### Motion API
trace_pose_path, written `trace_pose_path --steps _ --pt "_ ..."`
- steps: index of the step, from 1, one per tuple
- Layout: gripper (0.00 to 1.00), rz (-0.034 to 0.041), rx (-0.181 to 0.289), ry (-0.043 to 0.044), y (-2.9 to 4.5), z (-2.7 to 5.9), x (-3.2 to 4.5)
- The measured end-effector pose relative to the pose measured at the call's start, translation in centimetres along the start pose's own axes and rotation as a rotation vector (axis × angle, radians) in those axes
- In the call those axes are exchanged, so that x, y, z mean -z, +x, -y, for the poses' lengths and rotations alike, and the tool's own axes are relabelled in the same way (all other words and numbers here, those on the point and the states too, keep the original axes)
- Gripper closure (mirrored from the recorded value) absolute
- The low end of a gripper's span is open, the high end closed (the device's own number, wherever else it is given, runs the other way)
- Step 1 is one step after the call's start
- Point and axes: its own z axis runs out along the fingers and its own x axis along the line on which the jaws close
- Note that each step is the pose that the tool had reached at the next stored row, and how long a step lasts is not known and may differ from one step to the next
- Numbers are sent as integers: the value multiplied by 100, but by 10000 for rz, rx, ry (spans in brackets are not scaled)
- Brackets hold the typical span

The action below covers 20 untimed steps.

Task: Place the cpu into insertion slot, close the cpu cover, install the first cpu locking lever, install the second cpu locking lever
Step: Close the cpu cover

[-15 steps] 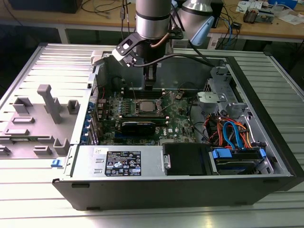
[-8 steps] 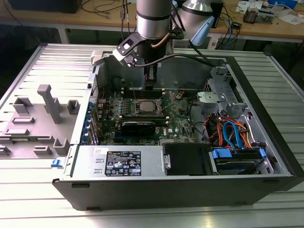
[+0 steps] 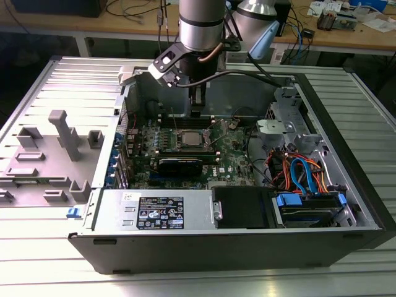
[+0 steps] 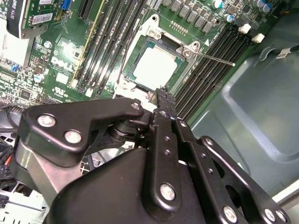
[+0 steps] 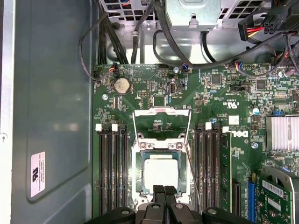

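Slatted metal bench (image 3: 37, 272) carries an open computer case (image 3: 216, 252) lying on its side, with cluttered wooden desks behind. Take the cpu (image 3: 190, 138) as the dial's centre in the exterior view. The power supply (image 3: 161, 212) lies at 6 o'clock and the drive bay (image 3: 306, 179), with its blue and orange cables, at 4 o'clock. A grey plastic fixture (image 3: 65, 133) sits well apart at 9 o'clock. The gripper (image 3: 197, 113) hangs at 12 o'clock, well above the chip.

The cpu lies flat in the insertion slot (image 5: 136, 176) with its silver top bare, between two banks of memory slots (image 5: 110, 172). The cpu cover (image 5: 161, 112) stands swung open on the side of the socket away from the gripper, and green board shows through its window. In the second wrist view, one locking lever (image 4: 216, 57) juts free from a socket corner, unlatched.

In both wrist views the jaws are pressed together with nothing between them. Their tips are in the air well above the socket, clear of it.

Placement looks done, while the cover and levers are not yet closed. The closed fingers hang well above the bare chip, so a downward slip could press it off-centre and bend the socket's contacts. The thin lever wire could also snag a fingertip on the way down. If the cover dropped onto a stray lever, it would probably jam rather than seat.
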Motion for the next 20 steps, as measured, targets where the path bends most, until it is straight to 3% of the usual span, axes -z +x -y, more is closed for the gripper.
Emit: trace_pose_path --steps 20 --pt "89 0 1 0 0 -51 0"
